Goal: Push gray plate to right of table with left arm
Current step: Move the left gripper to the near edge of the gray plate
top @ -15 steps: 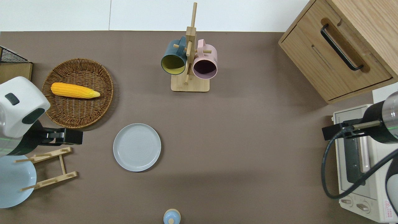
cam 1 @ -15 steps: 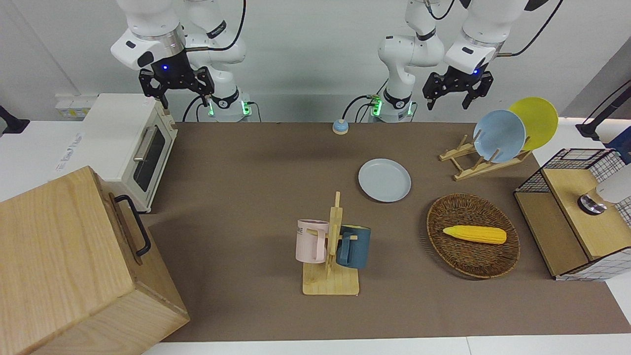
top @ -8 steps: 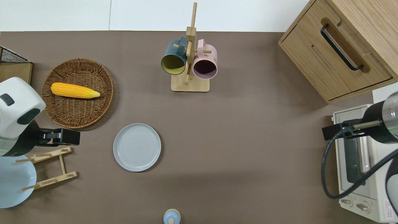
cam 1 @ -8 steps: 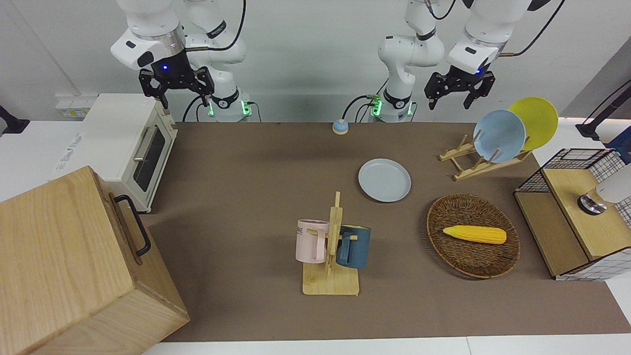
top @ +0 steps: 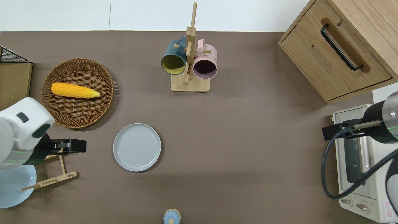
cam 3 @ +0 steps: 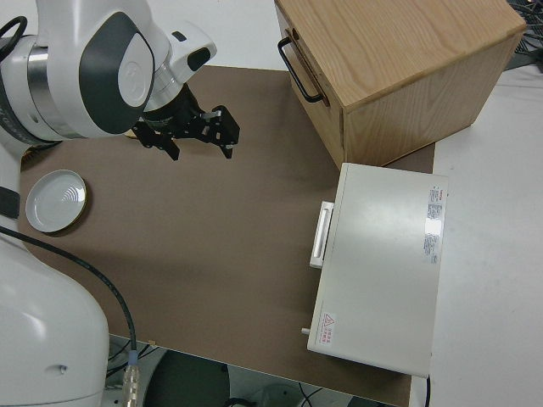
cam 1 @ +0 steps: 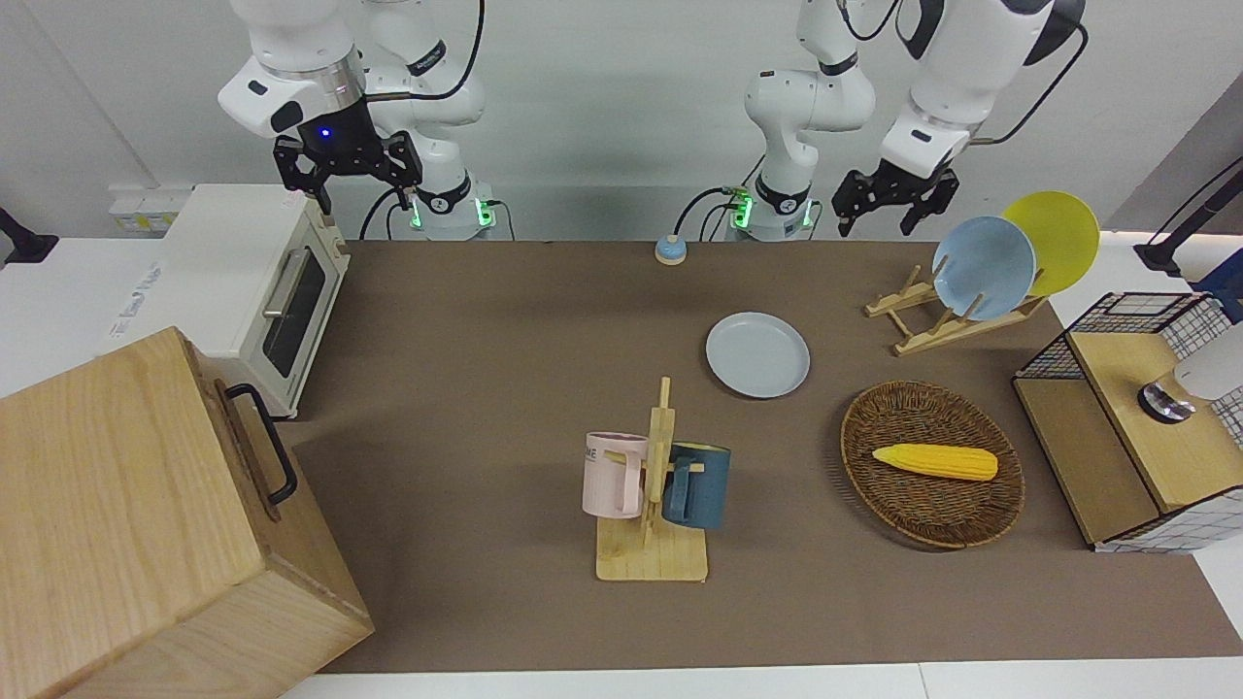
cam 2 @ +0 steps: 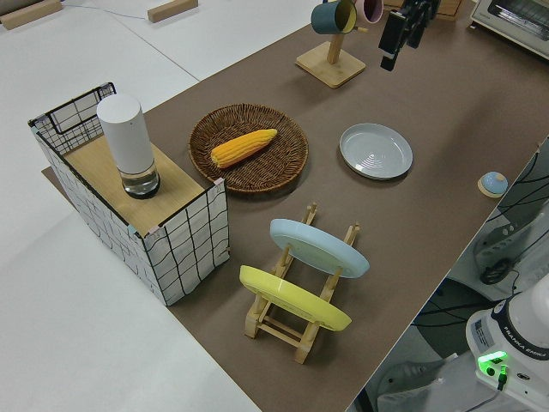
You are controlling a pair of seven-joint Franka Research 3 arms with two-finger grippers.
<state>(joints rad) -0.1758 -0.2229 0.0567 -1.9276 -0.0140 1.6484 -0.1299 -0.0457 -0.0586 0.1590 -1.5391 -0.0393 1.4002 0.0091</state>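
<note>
- Fingers of the left gripper [cam 1: 885,209] are standing spread and empty, high over the wooden dish rack [top: 49,168]; within the last second it has been dropping lower and edging toward the plate.
- Lying flat and untouched on the table [cam 1: 486,320], the gray plate [top: 137,147] is sitting where it was, beside the rack and nearer to the robots than the wicker basket [top: 77,93].
- No pushing is happening yet; I judge the approach is only beginning.
- Meanwhile, the right arm is staying parked, the right gripper [cam 1: 347,175] showing spread fingers.
</note>
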